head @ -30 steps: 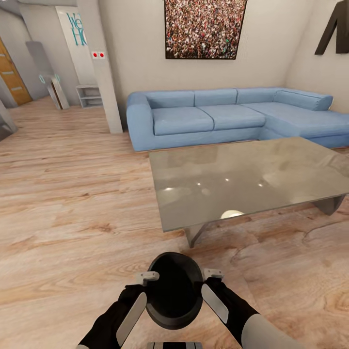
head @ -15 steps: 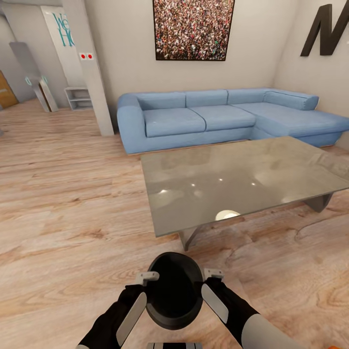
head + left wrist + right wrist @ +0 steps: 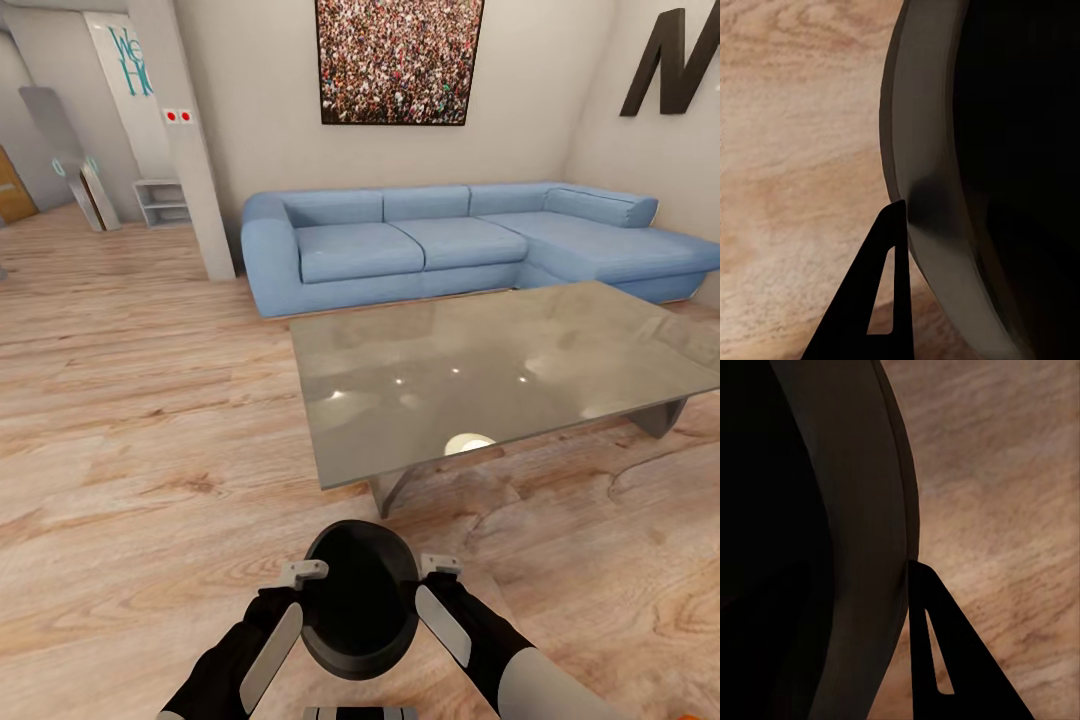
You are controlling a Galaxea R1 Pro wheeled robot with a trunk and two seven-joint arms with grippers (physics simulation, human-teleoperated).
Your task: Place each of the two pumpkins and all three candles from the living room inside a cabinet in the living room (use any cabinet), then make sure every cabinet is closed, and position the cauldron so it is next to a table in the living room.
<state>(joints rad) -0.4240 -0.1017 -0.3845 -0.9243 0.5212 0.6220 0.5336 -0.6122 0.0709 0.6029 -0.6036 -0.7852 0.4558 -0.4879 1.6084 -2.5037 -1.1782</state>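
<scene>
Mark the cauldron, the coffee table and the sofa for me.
cauldron (image 3: 360,600): head view, on its dark inside, between the two grippers.
coffee table (image 3: 500,375): head view, on the bare glossy grey top.
sofa (image 3: 360,250): head view, on a blue seat cushion.

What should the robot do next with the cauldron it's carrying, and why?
Probably roll forward a little, then lower it. The cauldron is held between the left gripper and right gripper, one on each side of its rim, over bare wooden floor, with a gap remaining to the glass coffee table.
</scene>
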